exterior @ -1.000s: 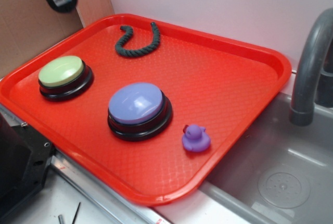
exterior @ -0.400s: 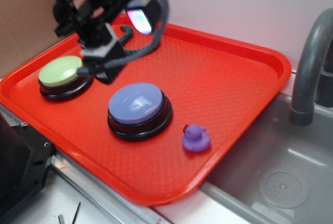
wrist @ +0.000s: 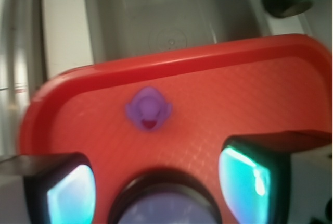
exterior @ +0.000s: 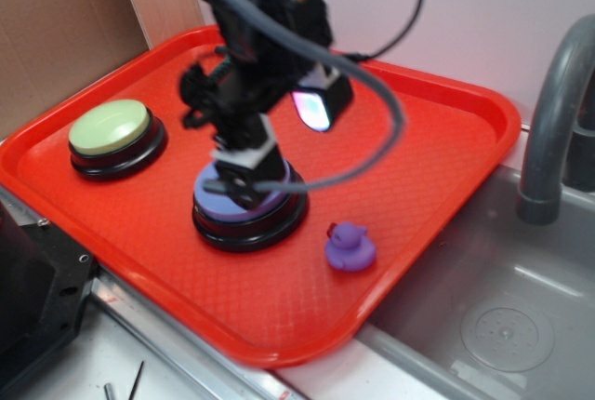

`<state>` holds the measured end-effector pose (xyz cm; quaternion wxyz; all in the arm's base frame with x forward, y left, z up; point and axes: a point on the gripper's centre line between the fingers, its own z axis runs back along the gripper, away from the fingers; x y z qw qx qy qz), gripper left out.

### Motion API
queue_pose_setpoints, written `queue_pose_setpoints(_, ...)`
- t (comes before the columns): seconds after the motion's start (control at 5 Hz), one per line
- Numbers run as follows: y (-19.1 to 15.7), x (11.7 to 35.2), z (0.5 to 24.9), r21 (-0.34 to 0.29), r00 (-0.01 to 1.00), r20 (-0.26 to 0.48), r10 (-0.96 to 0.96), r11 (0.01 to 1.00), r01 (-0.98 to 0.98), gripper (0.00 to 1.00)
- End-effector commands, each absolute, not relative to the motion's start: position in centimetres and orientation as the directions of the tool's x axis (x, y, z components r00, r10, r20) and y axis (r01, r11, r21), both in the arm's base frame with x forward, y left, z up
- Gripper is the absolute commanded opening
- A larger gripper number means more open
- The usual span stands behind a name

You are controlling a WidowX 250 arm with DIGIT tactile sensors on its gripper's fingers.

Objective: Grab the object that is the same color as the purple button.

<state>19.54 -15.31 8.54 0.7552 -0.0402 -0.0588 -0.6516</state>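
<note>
The red tray [exterior: 437, 186] is seen resting beside a sink [exterior: 502, 326], with the faucet [exterior: 548, 130] at the sink's far side. The arm is carried low over the tray's middle, and the gripper [exterior: 244, 186] is placed directly above the purple button [exterior: 246, 203]. In the wrist view both finger pads [wrist: 70, 195] are seen well apart at the picture's lower corners, so the jaws are judged spread and empty; the button dome lies between them.

The green button [exterior: 112, 130] is noted near the tray's left edge. The purple duck [exterior: 350, 247] sits near the tray's front edge, just beside the purple button on the sink side, apart from the gripper.

The approach is judged to be in hand. The gripper should be carried on past the button toward the front edge, centred over the duck, and lowered with the jaws kept wide; the glossy toy is small, so a low, centred pinch is advised.

Compared with the frame 0.4 s ago, the arm has been moved from above the green button across to the purple button. The duck and both buttons are unchanged. The rope at the back edge is now hidden by the arm.
</note>
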Motion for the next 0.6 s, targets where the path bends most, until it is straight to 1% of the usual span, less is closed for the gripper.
queue_pose_setpoints(0.0,-17.9,19.3,6.0,0.004,0.082,0.110,-0.991,0.083,0.997,1.00)
queue_pose_setpoints(0.2,-18.4,19.0,4.7,-0.016,0.063,0.081,-0.995,0.061,0.998,1.00)
queue_pose_setpoints(0.4,-18.5,18.9,3.2,-0.032,0.068,0.048,-0.997,0.067,0.997,1.00)
